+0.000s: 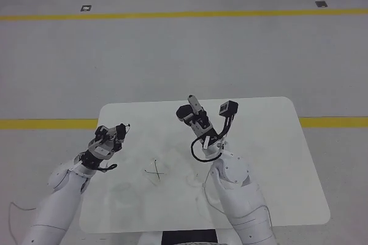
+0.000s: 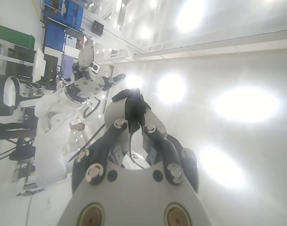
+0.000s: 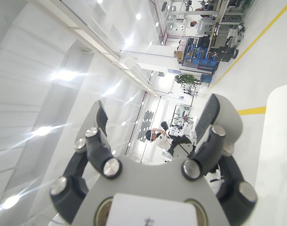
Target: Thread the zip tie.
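Left pincer (image 2: 133, 98) pressed together, pinching thin dark strip, seemingly zip tie (image 2: 87, 142), raised above tabletop (image 1: 264, 122). Right pincer (image 3: 155, 109) spread, empty. Spare ties (image 1: 154, 173) crossed on tabletop. Likely best: steady held end, align tail squarely with head, feed slowly.

A black zip tie (image 1: 154, 174), a white table (image 1: 270, 153), a grey floor (image 1: 172, 61) striped with yellow lines (image 1: 172, 15).
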